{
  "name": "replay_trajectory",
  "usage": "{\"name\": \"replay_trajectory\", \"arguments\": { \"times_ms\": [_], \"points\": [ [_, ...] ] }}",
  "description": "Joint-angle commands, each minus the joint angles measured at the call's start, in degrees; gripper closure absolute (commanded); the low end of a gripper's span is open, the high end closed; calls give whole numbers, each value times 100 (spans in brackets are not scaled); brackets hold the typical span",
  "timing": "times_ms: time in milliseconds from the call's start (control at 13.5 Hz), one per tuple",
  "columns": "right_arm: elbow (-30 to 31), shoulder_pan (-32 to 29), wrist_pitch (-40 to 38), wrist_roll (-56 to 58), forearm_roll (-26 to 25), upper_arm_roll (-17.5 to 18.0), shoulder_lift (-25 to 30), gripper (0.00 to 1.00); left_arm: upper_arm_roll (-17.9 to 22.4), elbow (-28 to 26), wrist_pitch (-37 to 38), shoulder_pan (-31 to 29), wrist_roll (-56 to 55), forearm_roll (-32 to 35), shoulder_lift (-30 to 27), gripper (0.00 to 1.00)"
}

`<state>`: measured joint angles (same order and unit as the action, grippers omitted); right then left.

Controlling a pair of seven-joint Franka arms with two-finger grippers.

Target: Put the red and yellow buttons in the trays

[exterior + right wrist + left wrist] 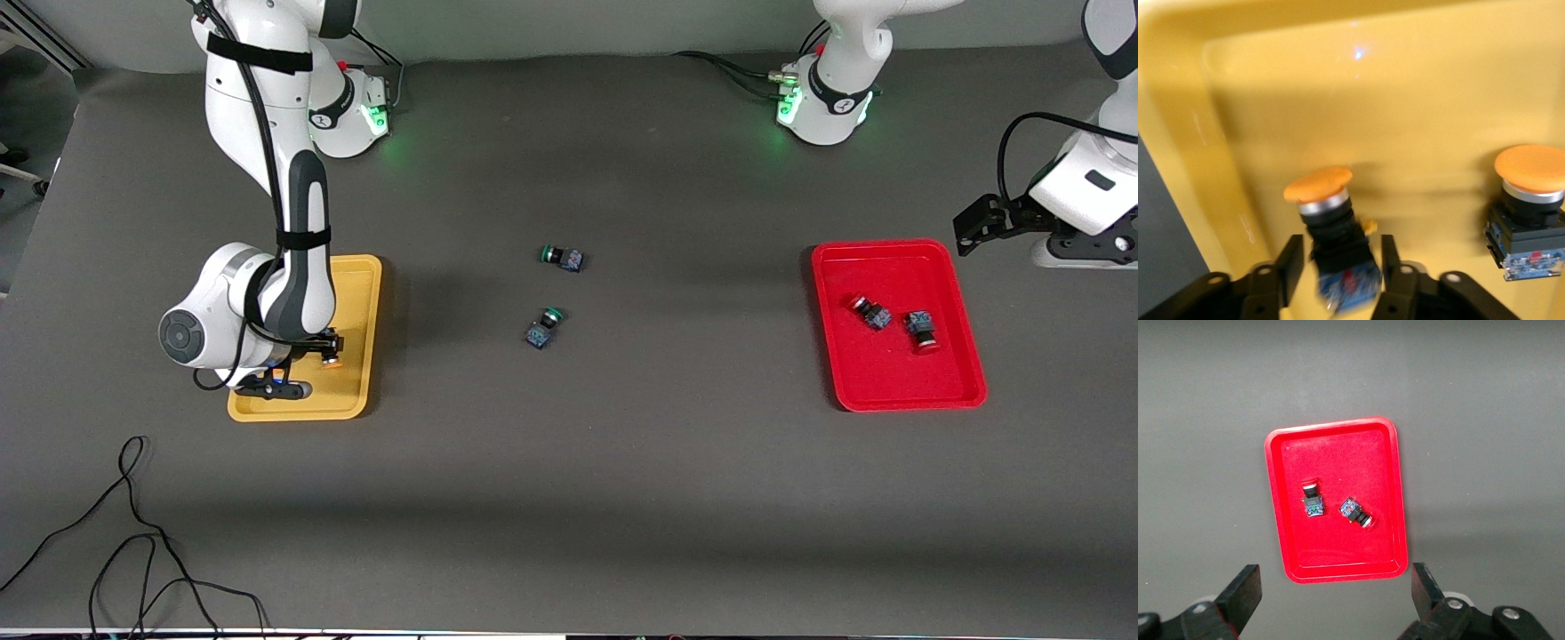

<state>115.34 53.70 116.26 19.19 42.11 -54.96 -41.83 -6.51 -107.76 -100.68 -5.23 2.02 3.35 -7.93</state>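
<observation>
The yellow tray [357,293] lies at the right arm's end of the table. My right gripper [307,360] is low inside it. In the right wrist view the gripper [1341,267] is open, with one orange-yellow capped button [1328,220] between its fingers [1290,263], a small gap on each side. The second orange-yellow button [1530,207] stands beside it in the tray [1405,100]. The red tray [889,382] at the left arm's end holds two red-capped buttons [869,312] [922,330], also seen in the left wrist view [1311,499] [1357,513]. My left gripper [1089,251] [1336,593] waits open and empty, up beside the red tray [1288,520].
Two green-capped buttons [562,258] [544,327] lie on their sides on the dark mat near the middle of the table. A loose black cable [133,533] trails near the front edge at the right arm's end.
</observation>
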Motion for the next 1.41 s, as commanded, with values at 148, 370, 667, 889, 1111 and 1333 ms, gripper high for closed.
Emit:
{"name": "replay_trajectory", "arguments": {
  "times_ms": [148, 370, 667, 889, 1111, 1333],
  "points": [
    [-572, 79, -768, -160, -149, -425, 448, 0, 123, 359, 74, 110, -106, 113, 247, 0],
    [-1442, 298, -1745, -556, -581, -927, 492, 0, 123, 720, 136, 101, -71, 271, 502, 0],
    [-1936, 1340, -2284, -635, -783, -2172, 580, 0, 106, 739, 241, 119, -150, 280, 547, 0],
    [-2085, 2082, -2545, -794, -924, -2931, 632, 0, 106, 738, 329, 93, -150, 272, 547, 0],
    [-2507, 1961, -2855, -1109, -1782, -2523, 1550, 0, 123, 738, 364, 84, -141, 271, 539, 0],
    [-2596, 298, -2846, -1654, -3336, -270, 3141, 0, 123, 730, 399, 93, -158, 271, 530, 0]
  ]
}}
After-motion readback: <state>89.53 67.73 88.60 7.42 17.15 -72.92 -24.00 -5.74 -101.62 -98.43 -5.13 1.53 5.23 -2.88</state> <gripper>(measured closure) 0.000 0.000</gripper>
